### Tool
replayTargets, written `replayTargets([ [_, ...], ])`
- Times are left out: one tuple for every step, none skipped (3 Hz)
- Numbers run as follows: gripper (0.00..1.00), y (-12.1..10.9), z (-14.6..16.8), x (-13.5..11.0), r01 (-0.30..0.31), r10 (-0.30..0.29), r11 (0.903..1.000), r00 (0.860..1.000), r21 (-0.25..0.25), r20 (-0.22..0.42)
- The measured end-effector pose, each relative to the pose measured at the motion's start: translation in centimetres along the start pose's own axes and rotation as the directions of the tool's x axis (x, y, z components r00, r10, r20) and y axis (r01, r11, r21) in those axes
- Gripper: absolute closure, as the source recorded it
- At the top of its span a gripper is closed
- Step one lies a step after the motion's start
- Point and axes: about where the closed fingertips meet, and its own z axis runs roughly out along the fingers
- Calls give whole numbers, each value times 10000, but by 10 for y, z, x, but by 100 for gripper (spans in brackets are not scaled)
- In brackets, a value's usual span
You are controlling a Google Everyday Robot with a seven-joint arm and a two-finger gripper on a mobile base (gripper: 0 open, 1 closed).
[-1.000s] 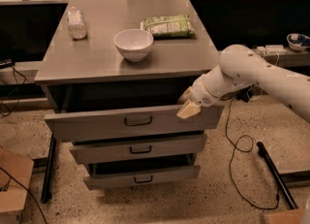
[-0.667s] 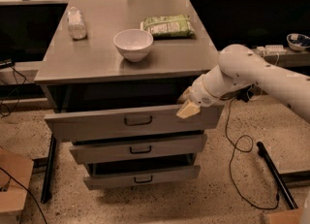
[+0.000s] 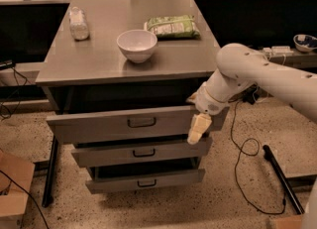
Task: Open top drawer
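Note:
The top drawer (image 3: pixel 99 125) is the widest of three grey drawers under the grey table, with a small black loop handle (image 3: pixel 141 122) at its centre. It stands pulled out a little, with a dark gap above its front. My gripper (image 3: pixel 198 127) hangs pointing down in front of the right end of the drawer front, well right of the handle. The white arm (image 3: pixel 247 72) reaches in from the right.
On the tabletop (image 3: pixel 99 64) stand a white bowl (image 3: pixel 137 44), a green packet (image 3: pixel 172 26) and a clear bottle (image 3: pixel 79 23). Two narrower drawers (image 3: pixel 143 152) (image 3: pixel 146 182) sit below, also partly out. Cables (image 3: pixel 242 148) and a black bar lie on the floor at right; a cardboard box (image 3: pixel 12 183) stands at left.
My gripper has moved a little along the right end of the top drawer's front and now points more downward. The drawer has not visibly moved.

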Motion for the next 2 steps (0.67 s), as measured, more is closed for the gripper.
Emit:
replayTargets([
  [27,40,-4,17,-325,198,9923,9942,-1191,-1057],
  [50,52,-6,18,-328,115,9877,9903,-1526,-1386],
])
